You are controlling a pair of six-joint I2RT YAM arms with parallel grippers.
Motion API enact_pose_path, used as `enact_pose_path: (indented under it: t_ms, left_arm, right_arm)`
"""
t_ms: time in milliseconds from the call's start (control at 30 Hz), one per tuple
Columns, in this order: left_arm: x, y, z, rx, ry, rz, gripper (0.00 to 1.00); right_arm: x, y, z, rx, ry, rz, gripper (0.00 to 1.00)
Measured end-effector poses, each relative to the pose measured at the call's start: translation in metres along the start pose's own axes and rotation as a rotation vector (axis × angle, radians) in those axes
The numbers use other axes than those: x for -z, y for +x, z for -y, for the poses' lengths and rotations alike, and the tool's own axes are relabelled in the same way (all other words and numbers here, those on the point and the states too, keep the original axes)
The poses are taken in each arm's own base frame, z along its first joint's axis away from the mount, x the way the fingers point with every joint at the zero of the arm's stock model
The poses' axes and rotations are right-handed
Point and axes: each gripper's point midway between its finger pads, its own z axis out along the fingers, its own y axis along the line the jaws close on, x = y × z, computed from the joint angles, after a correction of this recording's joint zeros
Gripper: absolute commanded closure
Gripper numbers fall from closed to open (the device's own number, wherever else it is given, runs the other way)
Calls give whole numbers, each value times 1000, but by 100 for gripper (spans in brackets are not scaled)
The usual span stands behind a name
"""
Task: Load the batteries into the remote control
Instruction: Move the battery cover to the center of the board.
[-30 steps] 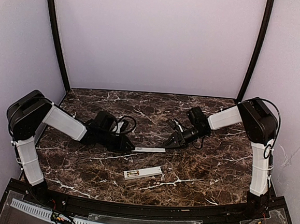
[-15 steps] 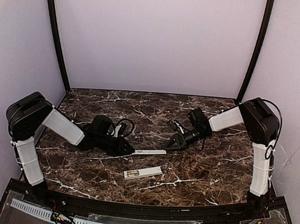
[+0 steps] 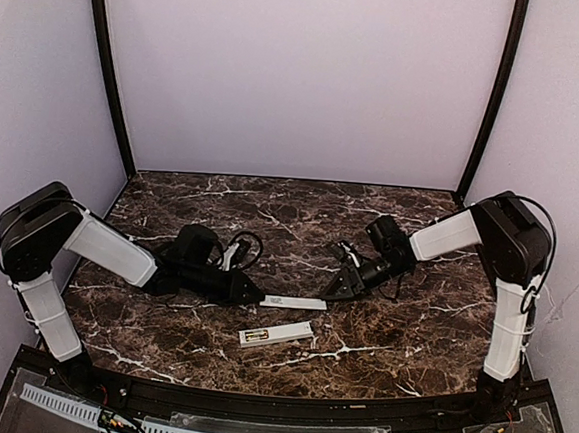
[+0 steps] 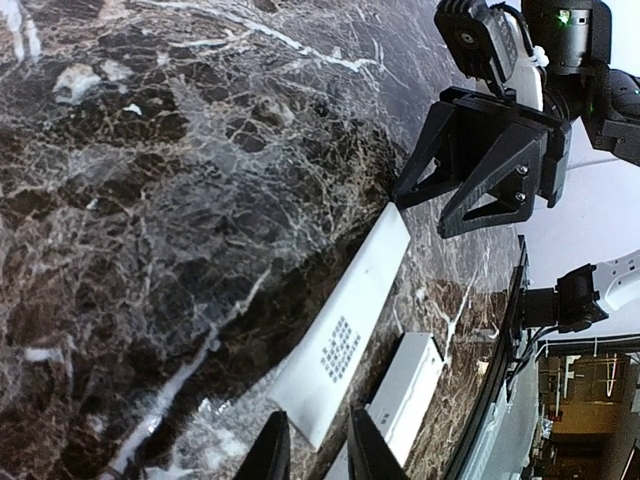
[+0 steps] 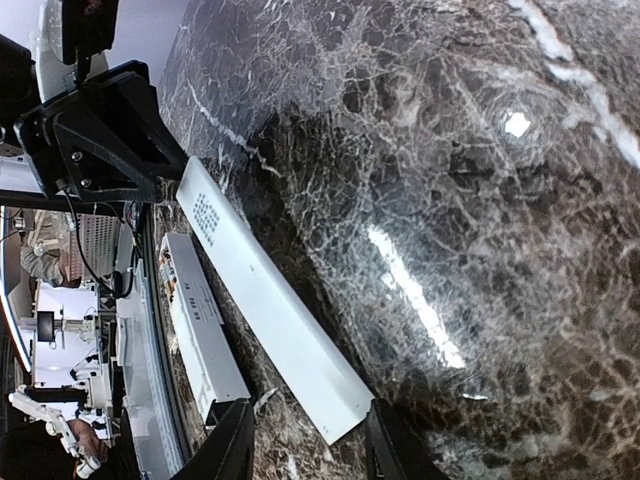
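Note:
The white remote control (image 3: 278, 332) lies flat near the table's front. The batteries (image 3: 253, 336) show as a dark, gold patch in its left end. Just behind it lies a thin white cover strip (image 3: 295, 302) with grey print. My left gripper (image 3: 259, 297) is shut on the strip's left end; the left wrist view shows that end (image 4: 310, 395) between the narrow jaws (image 4: 315, 435). My right gripper (image 3: 339, 289) stands open astride the strip's right end (image 5: 345, 405), with a gap beside one finger (image 5: 235, 440). The remote (image 5: 200, 320) lies beside the strip.
A black cable loop (image 3: 244, 243) sits behind the left wrist. The dark raised front rail (image 3: 275, 401) borders the table close to the remote. Pale walls (image 3: 300, 77) close in the back and sides.
Both grippers and the cover strip have shifted toward the front and slightly right. The right jaws have narrowed a little. The remote has not moved.

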Motion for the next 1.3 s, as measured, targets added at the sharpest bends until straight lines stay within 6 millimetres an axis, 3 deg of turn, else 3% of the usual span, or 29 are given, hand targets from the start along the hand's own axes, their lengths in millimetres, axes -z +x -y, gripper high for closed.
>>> enact_pose_path:
  t_ms: [367,600,733,867,1000,1133,1300]
  left_arm:
    - [1,15,38,-58,60,-26,79]
    - [-5,33,53,-72,84,-68,78]
    - [-6,38,55,-80,78,-74,71]
    - [-2,36,50,-94,29,-73,62]
    - [11,20,52,-108,5,-30,47]
    - [31,-3,36,-97,-69,26,51]
    - [38,-15,22,-101,-155,23,53]
  right_arm:
    - [3,42,-19,-53,12,-38,65]
    - [6,54,-27,-60,10,-38,65]
    - [5,59,-23,-68,26,-43,65]
    - [11,57,-21,-15,98,-34,52]
    - [27,42,-43,166,199,13,47]
    - [43,19,-61,332,297,80,58]
    - [36,7,-44,378,433,32,74]
